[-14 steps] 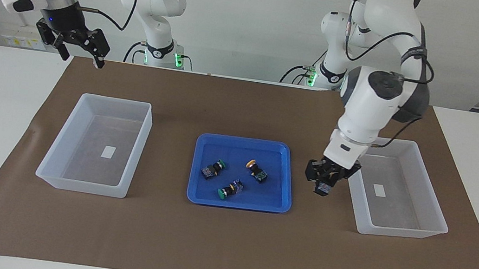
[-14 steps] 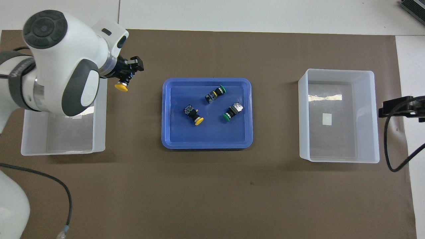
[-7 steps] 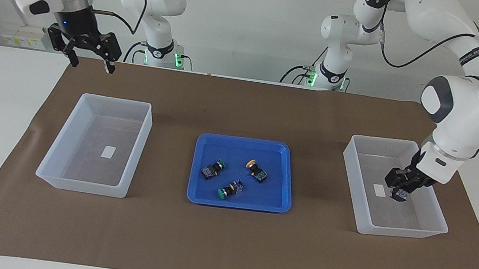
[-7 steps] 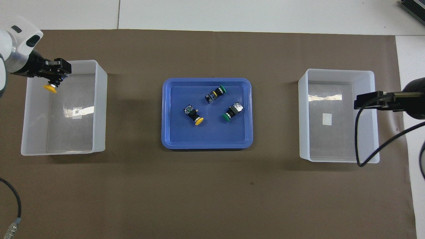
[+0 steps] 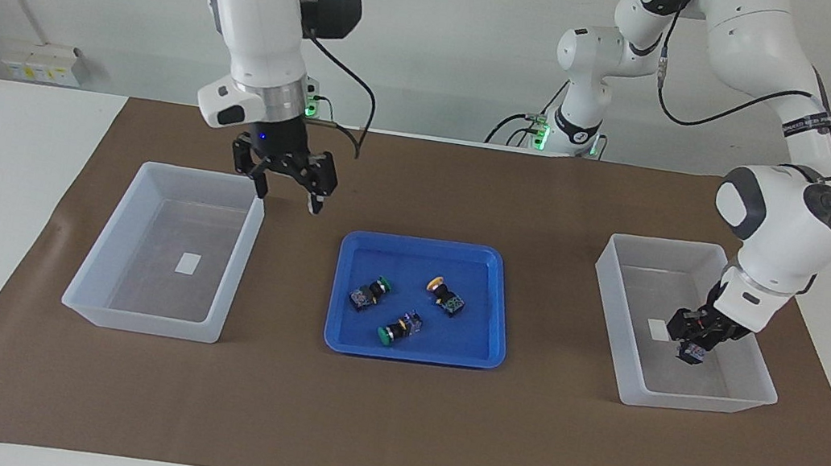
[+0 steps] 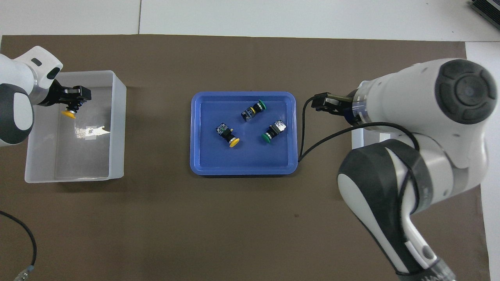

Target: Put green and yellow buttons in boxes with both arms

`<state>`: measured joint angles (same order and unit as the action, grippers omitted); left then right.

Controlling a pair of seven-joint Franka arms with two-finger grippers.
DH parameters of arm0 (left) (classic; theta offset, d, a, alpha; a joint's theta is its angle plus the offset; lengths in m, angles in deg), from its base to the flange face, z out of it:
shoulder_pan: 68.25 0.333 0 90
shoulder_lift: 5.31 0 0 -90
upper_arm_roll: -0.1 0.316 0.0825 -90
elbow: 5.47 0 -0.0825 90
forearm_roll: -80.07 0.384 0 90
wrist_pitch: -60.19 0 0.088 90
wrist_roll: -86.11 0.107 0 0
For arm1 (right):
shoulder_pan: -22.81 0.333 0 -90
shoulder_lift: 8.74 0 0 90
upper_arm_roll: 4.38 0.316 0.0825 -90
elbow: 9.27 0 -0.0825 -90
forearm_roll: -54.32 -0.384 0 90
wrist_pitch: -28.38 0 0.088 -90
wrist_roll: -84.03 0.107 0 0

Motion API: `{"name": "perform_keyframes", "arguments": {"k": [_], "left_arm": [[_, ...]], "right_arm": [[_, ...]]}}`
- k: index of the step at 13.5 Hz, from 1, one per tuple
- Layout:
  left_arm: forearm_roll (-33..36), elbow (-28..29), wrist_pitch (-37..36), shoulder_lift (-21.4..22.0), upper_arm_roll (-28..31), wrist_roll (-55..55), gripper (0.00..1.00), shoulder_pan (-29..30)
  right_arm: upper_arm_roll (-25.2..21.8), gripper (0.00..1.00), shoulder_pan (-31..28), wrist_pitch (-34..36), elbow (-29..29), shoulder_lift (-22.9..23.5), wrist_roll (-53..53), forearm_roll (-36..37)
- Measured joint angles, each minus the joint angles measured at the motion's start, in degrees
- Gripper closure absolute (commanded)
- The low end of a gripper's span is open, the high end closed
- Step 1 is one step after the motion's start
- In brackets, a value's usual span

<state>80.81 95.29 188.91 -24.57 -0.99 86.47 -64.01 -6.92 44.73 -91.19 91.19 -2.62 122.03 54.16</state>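
Observation:
My left gripper [image 5: 694,340] is about level with the rim of the box [image 5: 612,281] at the left arm's end, shut on a yellow button [image 6: 69,113]; the gripper [image 6: 73,104] and that box [image 6: 117,117] also show in the overhead view. My right gripper [image 5: 289,192] is open and empty in the air, over the mat between the other box [image 5: 146,183] and the blue tray [image 5: 340,336]. It also shows in the overhead view [image 6: 321,103]. In the tray lie two green buttons [image 5: 373,293] [image 5: 399,328] and one yellow button [image 5: 446,294].
A brown mat [image 5: 390,416] covers the table, with white table surface around it. In the overhead view the right arm [image 6: 414,128] hides most of the box at its end. A black cable [image 6: 332,136] hangs from that arm past the tray's edge.
The right arm has swung from the table's end inward, past its box to beside the tray. The left gripper has sunk a little over its box, still holding the yellow button.

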Motion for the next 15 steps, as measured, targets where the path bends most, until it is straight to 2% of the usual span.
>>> {"name": "perform_keyframes", "arguments": {"k": [3, 6, 10, 11, 14, 15], "left_arm": [[0.0, 5.2, 6.8, -0.2, 0.2, 0.0, 1.0, 1.0], [0.0, 9.3, 12.2, -0.7, 0.2, -0.1, 1.0, 1.4], [0.0, 11.4, 14.6, -0.9, -0.1, -0.9, 1.0, 1.4], [0.0, 11.7, 15.5, -0.9, -0.2, -1.7, 0.96, 1.3], [0.0, 11.9, 15.9, -0.8, -0.5, -2.5, 0.49, 1.2], [0.0, 11.9, 15.8, -0.8, -0.5, -2.5, 0.4, 1.1]], "right_arm": [[0.0, 0.0, 5.4, -9.8, 0.1, 8.3, 10.8, 0.0], [0.0, 0.0, 7.1, -14.0, 0.1, 13.6, 16.1, 0.0], [0.0, 0.0, 8.1, -15.1, 0.1, 18.5, 21.7, 0.0], [0.0, 0.0, 8.3, -15.3, 0.1, 19.6, 22.3, 0.0], [0.0, 0.0, 8.3, -15.5, 0.1, 20.7, 23.6, 0.0], [-0.1, 0.0, 8.3, -15.5, 0.1, 20.7, 24.0, 0.0]]}}
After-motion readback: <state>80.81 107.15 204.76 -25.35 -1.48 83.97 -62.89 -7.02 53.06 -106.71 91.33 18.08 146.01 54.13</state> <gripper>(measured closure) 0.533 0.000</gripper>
